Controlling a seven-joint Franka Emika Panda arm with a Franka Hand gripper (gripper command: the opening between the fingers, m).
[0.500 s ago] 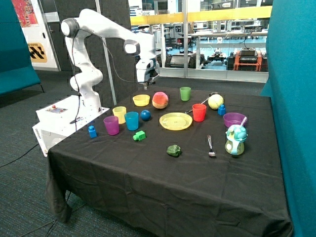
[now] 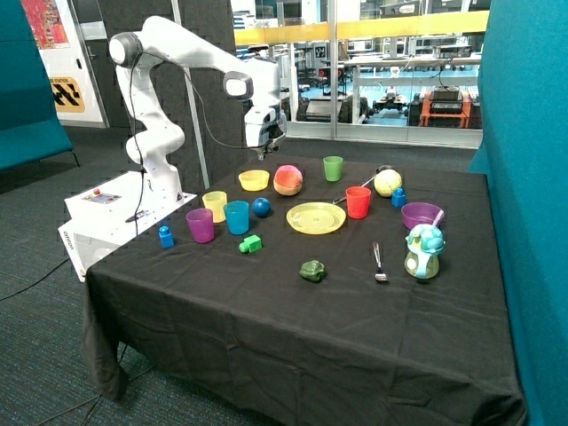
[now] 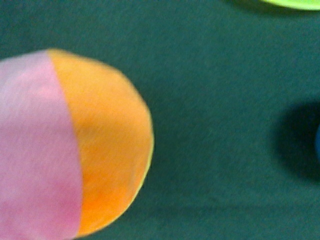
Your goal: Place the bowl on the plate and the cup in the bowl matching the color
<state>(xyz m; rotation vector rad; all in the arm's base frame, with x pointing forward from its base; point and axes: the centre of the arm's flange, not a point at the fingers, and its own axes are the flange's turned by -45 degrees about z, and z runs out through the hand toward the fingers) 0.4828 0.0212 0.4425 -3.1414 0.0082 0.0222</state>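
Gripper (image 2: 264,145): hangs above the table's far edge, over the bowl (image 2: 254,180) and pink-orange ball (image 2: 287,180); it holds nothing, but we cannot tell whether it is open or closed; plate (image 2: 316,217) bare, cup (image 2: 215,206) apart; nothing stacked yet.

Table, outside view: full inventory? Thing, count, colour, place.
bowl: 1, yellow, back, beside the ball
plate: 1, yellow, centre
cup: 1, yellow, behind purple cup
other cups: 4, purple, blue, red, green
purple bowl: 1, by the bottle
ball: 1, pink-orange
blue ball: 1
spoon: 1, metal, front
bottle: 1, teal
gripper: 1, above the table's back edge, near the bowl, holding nothing seen
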